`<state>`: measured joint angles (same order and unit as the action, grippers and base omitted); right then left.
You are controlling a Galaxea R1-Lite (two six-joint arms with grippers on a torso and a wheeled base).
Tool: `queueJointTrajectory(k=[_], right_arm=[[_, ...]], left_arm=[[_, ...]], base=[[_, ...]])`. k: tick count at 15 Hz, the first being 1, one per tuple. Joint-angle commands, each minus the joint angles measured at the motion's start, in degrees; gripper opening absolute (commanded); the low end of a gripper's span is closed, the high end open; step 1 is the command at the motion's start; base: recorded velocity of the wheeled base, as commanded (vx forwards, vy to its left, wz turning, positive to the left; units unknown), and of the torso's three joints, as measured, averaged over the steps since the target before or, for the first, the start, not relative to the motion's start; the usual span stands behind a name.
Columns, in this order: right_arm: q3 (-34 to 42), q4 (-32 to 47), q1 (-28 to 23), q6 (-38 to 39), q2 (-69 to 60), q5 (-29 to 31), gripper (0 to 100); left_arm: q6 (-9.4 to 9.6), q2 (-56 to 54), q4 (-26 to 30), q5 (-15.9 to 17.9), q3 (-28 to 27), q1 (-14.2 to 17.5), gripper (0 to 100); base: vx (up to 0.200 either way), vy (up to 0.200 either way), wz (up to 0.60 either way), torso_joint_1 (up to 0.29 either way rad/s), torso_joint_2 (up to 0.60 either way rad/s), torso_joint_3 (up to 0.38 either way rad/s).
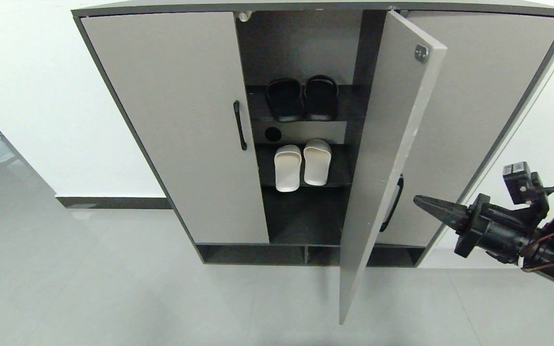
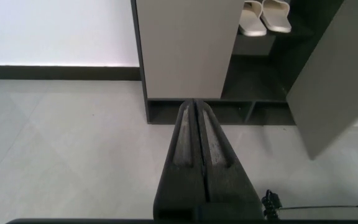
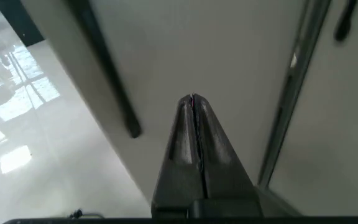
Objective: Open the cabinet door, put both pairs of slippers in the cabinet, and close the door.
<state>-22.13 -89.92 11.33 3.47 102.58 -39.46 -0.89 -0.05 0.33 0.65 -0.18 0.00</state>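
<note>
**both pairs shelved, middle door ajar, both grippers closed and empty**

the cabinet (image 1: 306, 6) stands against a white wall on a grey tiled floor (image 1: 113, 288). its left door (image 1: 171, 125) is shut, with a dark vertical handle (image 1: 240, 126) near its inner edge. the middle door (image 1: 383, 158) hangs open, hinged on its right side and swung out toward the robot, so the dark interior shows between the two.

inside, the black slippers (image 1: 302, 98) sit side by side on the upper shelf. the white slippers (image 1: 303, 164) sit side by side on the shelf just below; their ends also show in the left wrist view (image 2: 265, 15). the space under them is bare dark board.

the right gripper (image 1: 419, 200) is on the outer side of the open door, low down, its tip just beside that door's dark handle (image 1: 393, 204). its fingers are pressed together with nothing between them (image 3: 193, 99). the wrist view has the handle bar (image 3: 107, 74) off to one side of the tip. whether the tip touches the door cannot be told.

the left gripper (image 2: 194, 102) is above the floor tiles in front of the cabinet, pointing toward its base. its fingers are closed too, and it holds nothing.
</note>
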Motion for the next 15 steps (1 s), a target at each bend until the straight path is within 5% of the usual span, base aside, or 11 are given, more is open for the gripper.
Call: queueJointTrajectory(k=[1,5,9,15], right_arm=[[-3.0,-0.1,7.9,-0.2,5.6,7.6,0],[-16.5,-0.1,21.2,-3.3,17.7,24.6,0],[-29.7,7.2,25.1,-5.6,22.0,30.8,0],[-25.7,3.9,25.2,-5.6,20.3,32.3,0]], left_arm=[[0.01,0.0,0.0,0.0,0.0,0.0,0],[0.01,0.0,0.0,0.0,0.0,0.0,0],[0.01,0.0,0.0,0.0,0.0,0.0,0],[0.1,0.0,0.0,0.0,0.0,0.0,0]], base=[[0.0,0.0,0.0,0.0,0.0,0.0],[0.0,0.0,0.0,0.0,0.0,0.0],[0.0,0.0,0.0,0.0,0.0,0.0],[0.033,0.0,0.0,0.0,0.0,0.0]])
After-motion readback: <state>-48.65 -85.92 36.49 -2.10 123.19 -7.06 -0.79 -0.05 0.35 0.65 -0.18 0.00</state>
